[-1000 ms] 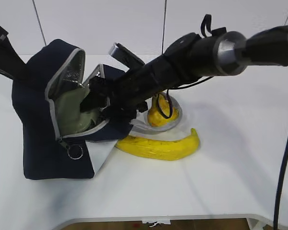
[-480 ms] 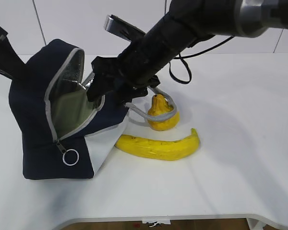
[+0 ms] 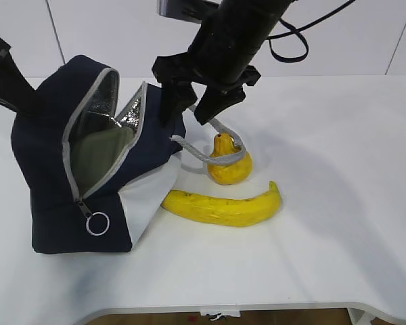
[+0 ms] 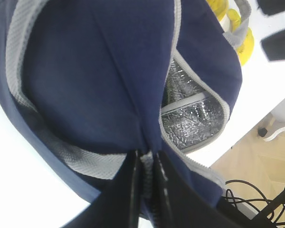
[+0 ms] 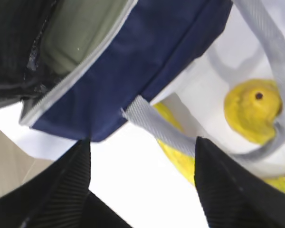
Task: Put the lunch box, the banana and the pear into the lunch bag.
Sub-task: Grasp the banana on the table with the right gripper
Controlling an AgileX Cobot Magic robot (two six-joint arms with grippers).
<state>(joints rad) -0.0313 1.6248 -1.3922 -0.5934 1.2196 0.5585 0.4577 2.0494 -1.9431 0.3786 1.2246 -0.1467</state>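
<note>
2 grippers are at work around the lunch bag (image 3: 74,183), which sits on the left of the white table (image 3: 325,257) with its zippered mouth open toward the near side. The right gripper (image 3: 193,105) hangs in the air just above the bag's right edge and the pear (image 3: 229,162); its 2 black fingers (image 5: 228,190) stand wide apart with nothing between them, touching nothing. In the right wrist view the bag's grey webbing handle (image 5: 154,126) and the pear (image 5: 251,109) lie below the gap. The left gripper (image 4: 145,190) is at the bag's far left side, its fingers pressed together on a fold of the navy fabric beside the grey zipper tape, holding the bag up.

The lunch box (image 3: 101,159) is inside the bag, its sage-green lid showing through the opening against the silver lining. The pear stands on the table just right of the bag, with the grey handle looped across its neck. The banana (image 3: 223,206) lies on the table nearer than the pear, its left end close to the bag's white panel. A ring pull (image 3: 97,223) hangs at the zipper's low end.
</note>
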